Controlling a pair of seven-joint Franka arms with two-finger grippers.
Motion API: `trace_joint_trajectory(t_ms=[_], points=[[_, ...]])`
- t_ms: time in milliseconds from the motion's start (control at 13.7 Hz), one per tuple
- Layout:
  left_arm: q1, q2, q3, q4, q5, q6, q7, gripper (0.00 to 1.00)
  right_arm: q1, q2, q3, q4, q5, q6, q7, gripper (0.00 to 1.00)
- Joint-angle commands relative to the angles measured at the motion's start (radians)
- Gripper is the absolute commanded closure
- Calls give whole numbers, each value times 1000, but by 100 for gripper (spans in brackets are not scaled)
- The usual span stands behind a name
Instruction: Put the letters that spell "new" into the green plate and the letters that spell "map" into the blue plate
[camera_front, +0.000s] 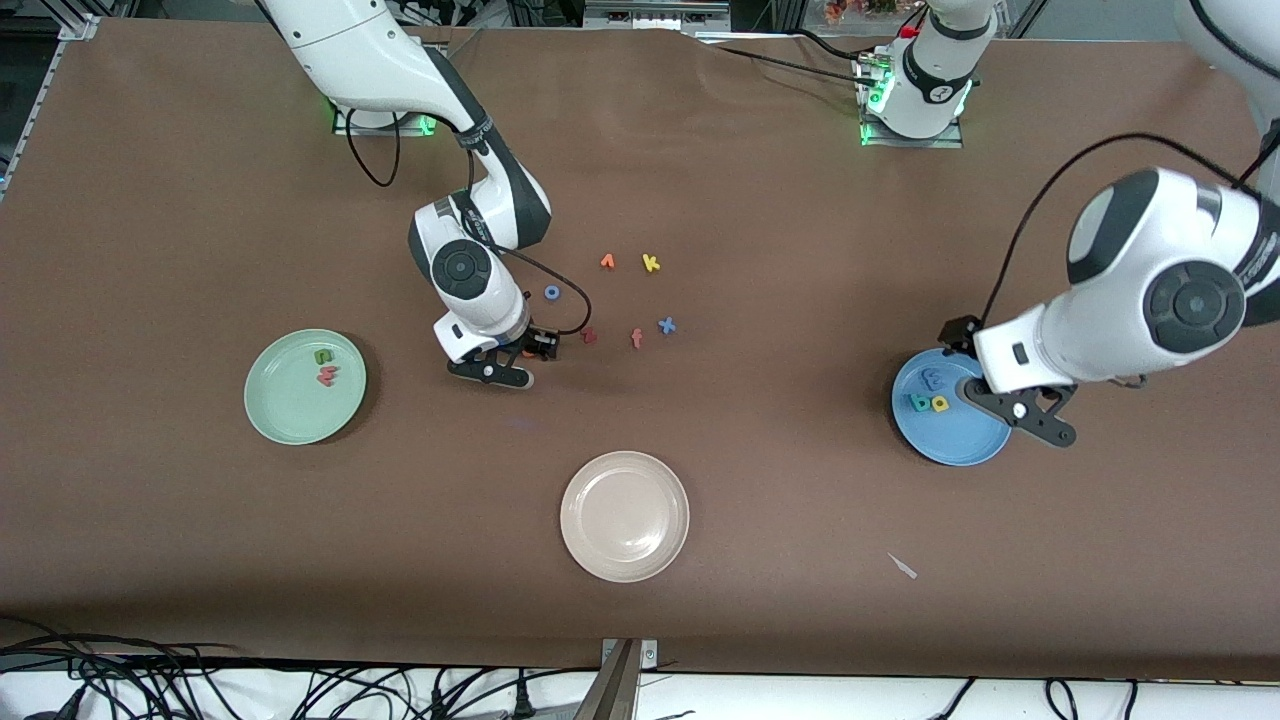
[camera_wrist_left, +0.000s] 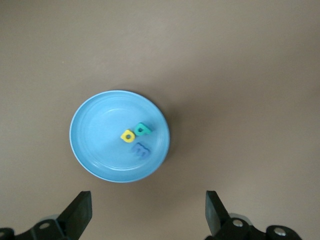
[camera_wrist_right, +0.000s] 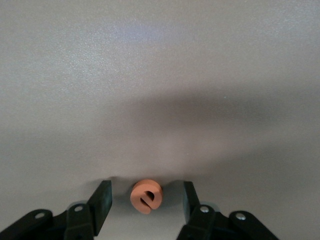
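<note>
Orange e (camera_wrist_right: 146, 196): tiny foam letter, judged light, soft, squashable; flat on table between right gripper (camera_wrist_right: 145, 202) jaws, spread, not pinching; grip outer edges; left gripper (camera_wrist_left: 148, 212) spread, empty, over blue plate (camera_wrist_left: 95, 150).

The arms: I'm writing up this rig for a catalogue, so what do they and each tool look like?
Both arms are glossy white with dark grey joint bands and round black joint caps. Each ends in a black two-fingered tool: the left tool and the right tool. A black cable loops along each forearm. Green lights glow at both bases. In the wrist views, the fingers are flat black wedges on black brackets with silver screws.
</note>
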Motion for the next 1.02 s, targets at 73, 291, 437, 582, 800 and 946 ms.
trace_joint_trajectory(t_ms=[73, 291, 437, 582, 800, 946], points=[[-10, -5, -56, 126, 4, -112, -85, 0, 17, 2, -2, -9, 8, 15, 5, 46], [-10, -5, -59, 200, 2, -178, -81, 0, 18, 7, -2, -9, 8, 15, -6, 53], [-5, -46, -56, 206, -4, -201, -75, 0, 17, 14, -2, -9, 8, 17, -10, 59], [1, -108, -37, 194, -11, -228, -60, 0, 17, 14, -2, -7, 8, 17, -15, 65], [-109, -181, 206, 191, -165, -207, -72, 0, 17, 14, -3, -3, 8, 15, -10, 70], [-239, -260, 488, 143, -421, -105, -66, 0, 17, 11, -3, 8, 8, 12, -13, 72]])
